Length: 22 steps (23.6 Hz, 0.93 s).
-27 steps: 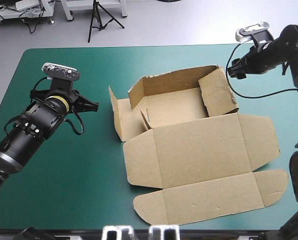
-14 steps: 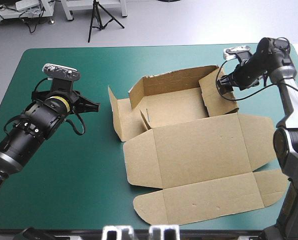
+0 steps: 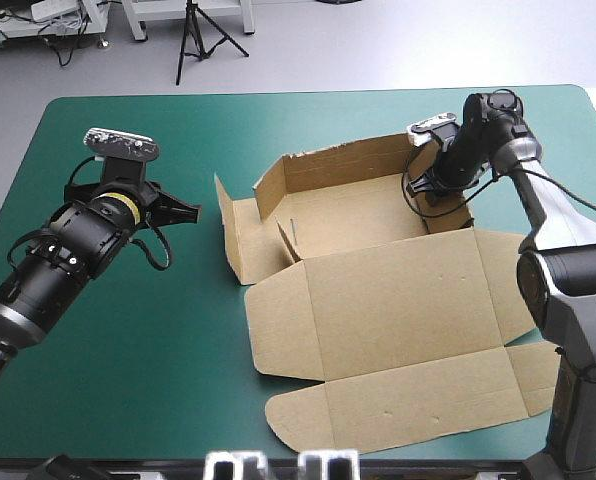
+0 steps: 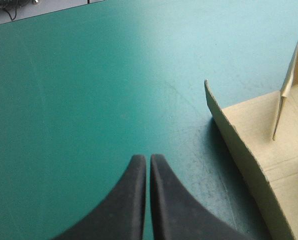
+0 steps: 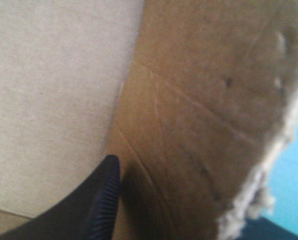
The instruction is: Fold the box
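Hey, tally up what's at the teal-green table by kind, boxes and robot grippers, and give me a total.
Brown box: 1
Grippers: 2, the left gripper and the right gripper
Total: 3

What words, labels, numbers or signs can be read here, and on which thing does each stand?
None: no text can be read. The box is plain brown board; the teal-green cover and the left hand carry no marking.
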Each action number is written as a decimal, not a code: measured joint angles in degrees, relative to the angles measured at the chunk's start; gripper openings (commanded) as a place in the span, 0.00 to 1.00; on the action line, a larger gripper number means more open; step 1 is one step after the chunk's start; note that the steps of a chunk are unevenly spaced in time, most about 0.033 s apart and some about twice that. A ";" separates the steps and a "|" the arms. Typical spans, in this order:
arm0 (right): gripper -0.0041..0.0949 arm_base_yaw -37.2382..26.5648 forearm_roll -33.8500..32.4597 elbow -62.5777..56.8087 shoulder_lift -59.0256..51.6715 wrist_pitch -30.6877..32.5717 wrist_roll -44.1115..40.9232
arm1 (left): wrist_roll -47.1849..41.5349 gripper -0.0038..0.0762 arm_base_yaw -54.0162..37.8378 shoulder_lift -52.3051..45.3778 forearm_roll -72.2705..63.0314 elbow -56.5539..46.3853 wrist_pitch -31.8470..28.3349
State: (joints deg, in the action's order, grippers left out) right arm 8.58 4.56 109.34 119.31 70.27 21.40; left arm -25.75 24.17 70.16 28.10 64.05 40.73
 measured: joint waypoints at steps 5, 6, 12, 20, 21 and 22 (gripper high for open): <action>0.02 0.00 -0.77 0.00 -0.18 -0.58 -0.65 | -0.17 0.06 0.00 0.00 -0.17 0.00 0.24; 0.02 0.00 -0.47 0.00 -0.37 -0.58 -0.65 | -0.17 0.06 0.00 0.00 -0.17 0.00 0.24; 0.02 -2.23 2.59 0.00 -10.06 0.19 0.85 | -2.09 0.16 -0.78 0.00 -0.17 0.00 -0.48; 0.02 -14.18 18.11 0.00 -23.09 0.38 7.12 | -3.11 0.40 -11.72 0.00 -3.00 0.00 -3.04; 0.02 -15.70 19.79 0.00 -24.16 0.38 7.39 | -1.71 0.40 -13.50 0.00 -5.04 0.00 -3.63; 0.02 -17.04 21.24 0.00 -25.06 0.38 7.56 | 0.38 0.40 -15.20 0.00 -7.65 0.00 -4.44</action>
State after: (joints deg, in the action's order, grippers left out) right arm -8.47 25.80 109.34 94.25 70.65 28.96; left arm -25.37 8.97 70.16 20.45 64.05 36.29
